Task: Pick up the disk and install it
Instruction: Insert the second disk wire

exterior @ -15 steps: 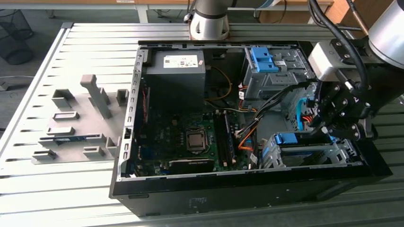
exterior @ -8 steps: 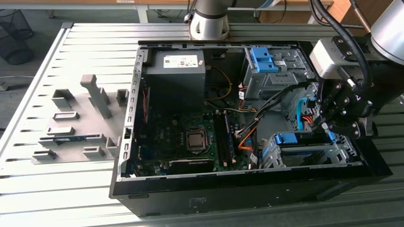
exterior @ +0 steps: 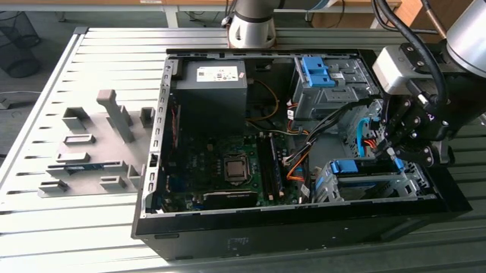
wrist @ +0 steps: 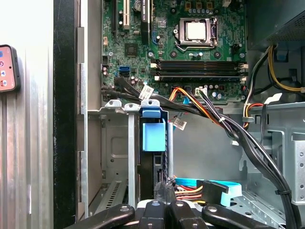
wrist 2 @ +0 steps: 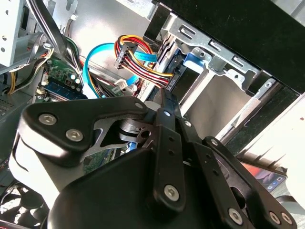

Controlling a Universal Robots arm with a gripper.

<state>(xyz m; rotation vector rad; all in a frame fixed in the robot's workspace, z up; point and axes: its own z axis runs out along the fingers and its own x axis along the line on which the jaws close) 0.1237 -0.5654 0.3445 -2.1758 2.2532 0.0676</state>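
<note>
The open black computer case (exterior: 227, 239) lies on a slatted grey metal table (exterior: 68, 227). The black pincer (exterior: 406, 153) hangs at the case's edge on the exterior view's right, free beside the cables. The blue-framed silver disk (exterior: 357, 168) sits in the grey metal drive cage (exterior: 372, 190), just beside the pincer, whose fingertips (wrist: 164, 191) press clenched together, grasping nothing.

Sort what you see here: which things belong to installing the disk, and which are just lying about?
Job: disk in its blue caddy; drive cage; pincer; open computer case.
Lying about: grey fixture blocks; phone; wire wastebasket.
</note>
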